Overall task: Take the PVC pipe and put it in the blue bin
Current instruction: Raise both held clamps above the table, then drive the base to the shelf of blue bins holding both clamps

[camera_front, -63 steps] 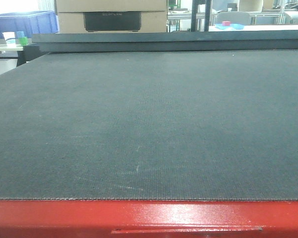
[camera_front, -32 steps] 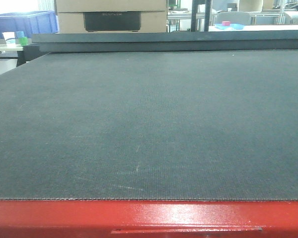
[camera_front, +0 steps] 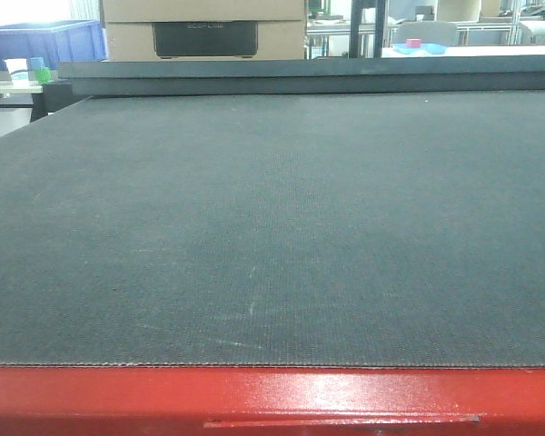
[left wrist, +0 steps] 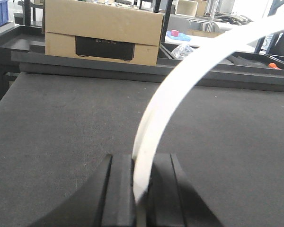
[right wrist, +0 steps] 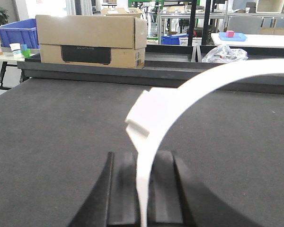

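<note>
Slippage is the main worry. The left gripper (left wrist: 141,163) has its jaws closed tight on the lower end of a white curved PVC pipe (left wrist: 177,82). The right gripper (right wrist: 143,161) has its jaws pinched the same way on a like white length with a stepped collar (right wrist: 139,118). Each grip seems to catch only a thin edge, so a quick swing could, I judge, twist the pipe loose and drop it onto the dark grey woven desk (camera_front: 272,227). The blue plastic bin (camera_front: 41,41) sits left of and beyond the brown cardboard box (camera_front: 204,27), a long carry on which a free end might snag that box. Whether both arms hold one pipe or two pieces cannot be told. The far ends run out of both wrist views, and the front view shows neither arms nor pipe.
</note>
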